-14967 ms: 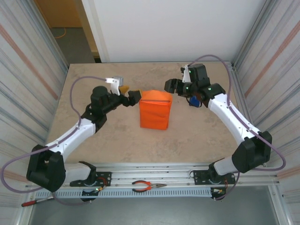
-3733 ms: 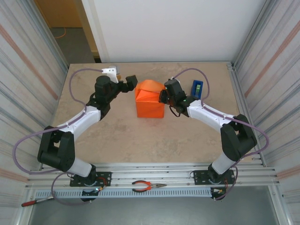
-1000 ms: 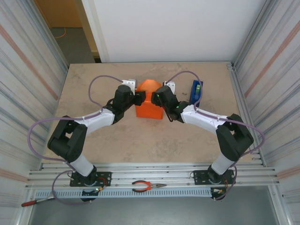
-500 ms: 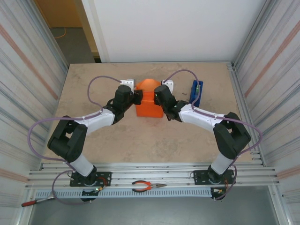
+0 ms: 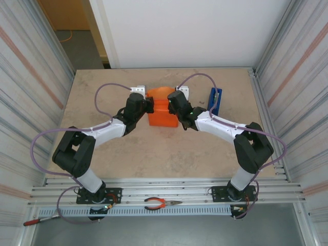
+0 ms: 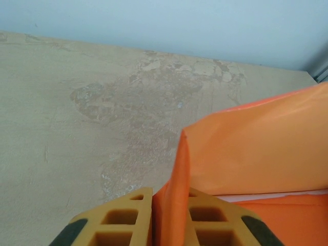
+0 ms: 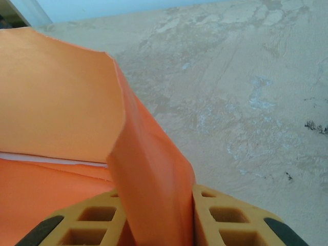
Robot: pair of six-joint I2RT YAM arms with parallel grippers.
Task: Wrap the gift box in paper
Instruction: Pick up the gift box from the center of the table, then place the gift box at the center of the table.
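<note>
The gift box [image 5: 163,117] stands mid-table as a low orange block, with the orange paper [image 5: 160,93] folded around it and a flap rising at its far end. My left gripper [image 5: 149,105] is at the box's far left corner. In the left wrist view its yellow fingers [image 6: 120,218] are shut on a standing fold of paper [image 6: 173,200]. My right gripper [image 5: 172,102] is at the far right corner, and its fingers [image 7: 225,220] pinch a thicker paper fold [image 7: 154,189]. Both wrist views show a thin white edge under the back flap [image 7: 56,102].
A blue tape dispenser [image 5: 214,100] stands just beyond the right arm's forearm. Orange-handled pliers [image 5: 162,204] and a red-handled tool [image 5: 36,221] lie on the rail in front of the table. Metal walls close both sides.
Both grippers have closed onto the paper folds at the box's far corners. The back flap sits lower and flatter than a second ago, and both wrists have come down.
</note>
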